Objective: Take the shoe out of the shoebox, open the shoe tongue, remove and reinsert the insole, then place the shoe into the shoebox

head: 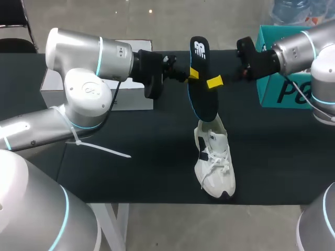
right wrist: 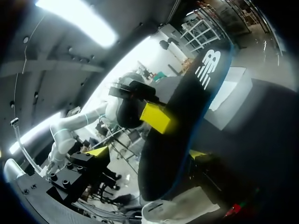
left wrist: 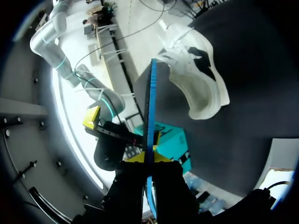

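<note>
Left gripper (left wrist: 148, 157): clamped on the insole (head: 201, 83), a yellow tip on each face, holding it upright.
Right gripper (right wrist: 148, 154): fingers apart, straddling the insole without pinching it; one tip stands clear of it.
Insole: in the air over the table (head: 131, 172), its lower end at the shoe's mouth.
Shoe (head: 213, 157): on its sole on the black table, unheld, toe toward the near edge.
Risk: we judge that pushing down could slide or tip the shoe, or buckle the insole, since nothing steadies the shoe.
Around: white box (head: 131, 99) behind our left arm, teal box (head: 282, 89) by our right; either may be the shoe's.
In the way: our two grippers crowd each other at the insole's middle.
</note>
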Available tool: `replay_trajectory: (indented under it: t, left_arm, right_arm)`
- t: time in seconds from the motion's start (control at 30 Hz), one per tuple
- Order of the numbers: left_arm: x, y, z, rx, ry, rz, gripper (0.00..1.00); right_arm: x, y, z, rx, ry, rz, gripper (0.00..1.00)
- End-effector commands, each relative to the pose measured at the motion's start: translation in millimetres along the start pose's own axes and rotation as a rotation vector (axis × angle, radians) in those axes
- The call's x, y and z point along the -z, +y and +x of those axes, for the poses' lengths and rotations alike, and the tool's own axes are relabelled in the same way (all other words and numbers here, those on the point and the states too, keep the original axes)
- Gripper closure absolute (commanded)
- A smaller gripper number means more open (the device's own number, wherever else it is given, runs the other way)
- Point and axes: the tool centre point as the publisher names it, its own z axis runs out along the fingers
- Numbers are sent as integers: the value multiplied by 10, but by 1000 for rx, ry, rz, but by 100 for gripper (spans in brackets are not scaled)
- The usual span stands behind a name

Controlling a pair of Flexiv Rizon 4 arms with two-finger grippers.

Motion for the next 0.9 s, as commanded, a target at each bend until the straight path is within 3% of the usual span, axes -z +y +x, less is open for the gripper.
replay_trajectory:
  t: [0.03,0.1,0.17,0.5,0.57,0.73,0.77,0.8,0.83,0.9]
  left_arm:
    - [-1,-1,4,-2,-1,-1,100]
    - [-1,-1,4,-2,-1,-1,100]
    - [-1,-1,4,-2,-1,-1,100]
    - [-1,-1,4,-2,-1,-1,100]
    - [-1,-1,4,-2,-1,-1,100]
    - [-1,-1,4,-2,-1,-1,100]
    - [-1,-1,4,-2,-1,-1,100]
    - [-1,-1,4,-2,-1,-1,100]
    - [-1,-1,4,-2,-1,-1,100]
    - [-1,-1,4,-2,-1,-1,100]
  right_arm:
    - [-45,51,-74,-1,7,11,55]
    - [-60,67,-81,0,8,12,63]
    - [-79,78,-80,2,10,13,78]
    - [-90,93,-67,4,14,23,86]
    - [-87,89,-63,2,14,25,72]
    - [-79,84,-62,-2,12,25,53]
    - [-77,84,-61,-2,12,25,41]
    - [-74,84,-60,-3,12,25,17]
    - [-73,85,-59,-3,12,25,0]
    - [-70,85,-58,-8,14,29,0]
